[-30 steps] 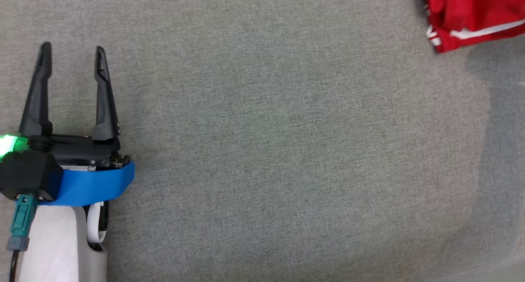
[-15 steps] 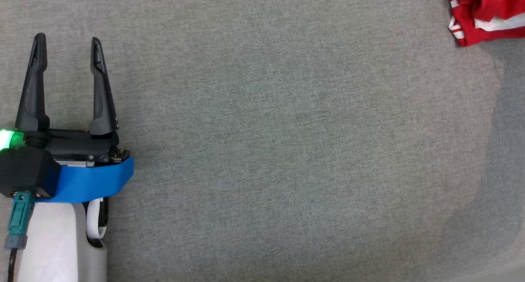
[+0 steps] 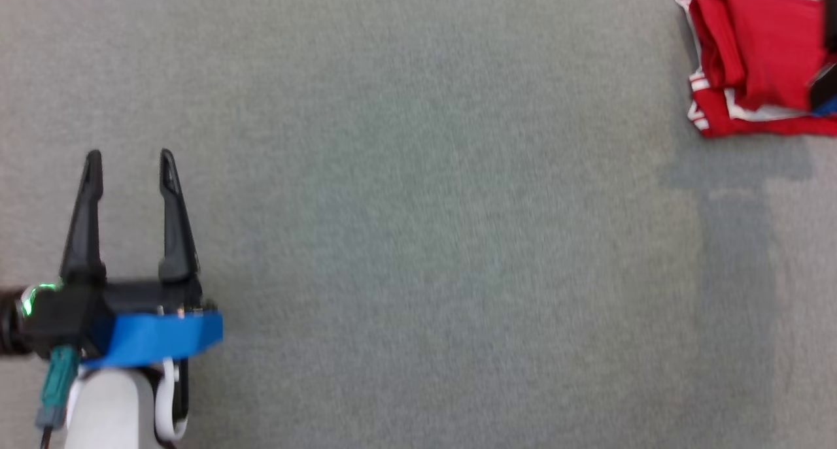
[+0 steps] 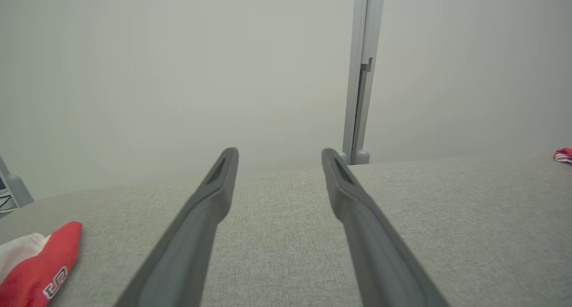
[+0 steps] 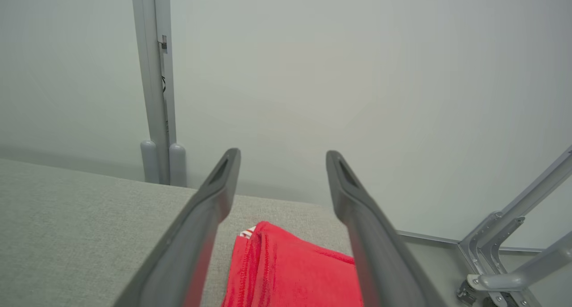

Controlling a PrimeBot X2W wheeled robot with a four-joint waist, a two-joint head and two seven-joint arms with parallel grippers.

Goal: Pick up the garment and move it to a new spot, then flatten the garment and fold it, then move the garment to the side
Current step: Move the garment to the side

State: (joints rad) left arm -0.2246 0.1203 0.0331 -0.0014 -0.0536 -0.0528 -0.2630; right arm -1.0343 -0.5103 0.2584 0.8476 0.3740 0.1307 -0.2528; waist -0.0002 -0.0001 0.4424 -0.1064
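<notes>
The garment [image 3: 752, 89] lies folded at the desk's [image 3: 425, 240] right side; task seems done. The right hand [image 5: 281, 157] and left hand [image 3: 131, 158] gape empty

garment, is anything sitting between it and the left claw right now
Nothing visible does. Bare grey table runs from the open left claw across to the garment at the far right. A second red cloth lies on the claw's other side, off that line.

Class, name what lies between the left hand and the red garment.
Nothing: the head view shows bare grey fabric surface from the left hand to the red garment.
</notes>
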